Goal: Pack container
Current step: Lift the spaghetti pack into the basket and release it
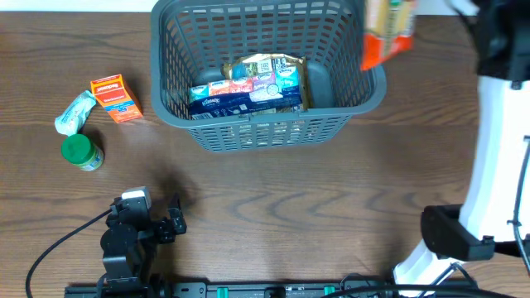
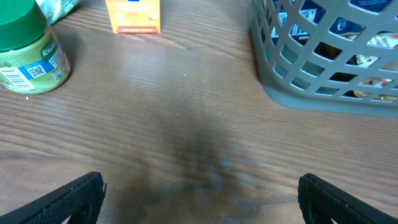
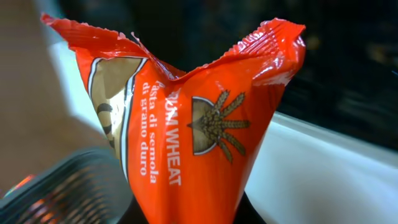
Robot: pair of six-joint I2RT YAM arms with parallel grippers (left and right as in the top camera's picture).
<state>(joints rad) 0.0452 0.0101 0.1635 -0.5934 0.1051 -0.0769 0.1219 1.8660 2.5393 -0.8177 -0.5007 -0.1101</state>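
- The right pincer [image 3: 189, 215] was pinching the bag [image 3: 186, 130] by its lower end. I could make out only dark slivers of the fingers under the foil.
- The bag was bright orange-red, with a crimped top edge flaring at 12 o'clock, a wheat-ear emblem and the words "di semola di grano duro" running down its side.
- From above, the bag [image 1: 387, 29] hung blurred in the air over the basket's corner at about 1 o'clock, clear of the rim.
- The basket [image 1: 265, 132] stood at 12 o'clock on the table [image 1: 290, 207], grey-blue with lattice walls.
- Inside it a blue pack of tissues [image 1: 240, 98] lay along the near wall, and a printed packet [image 1: 267, 68] lay just behind it at 12 o'clock, the two touching.
- The left pincer [image 2: 202, 200] was spread wide and held nothing, low over bare wood at 7 o'clock on the table.
- From that pincer, the jar [image 1: 81, 152] with its green lid stood at 11 o'clock, upright and well apart from the basket.
- Beyond the jar at 12 o'clock a white-green pouch [image 1: 74, 112] lay on its side, and at its 3 o'clock, just beside it, lay an orange box [image 1: 116, 98].
- The box lay near the basket's wall at 9 o'clock, with bare wood between them.
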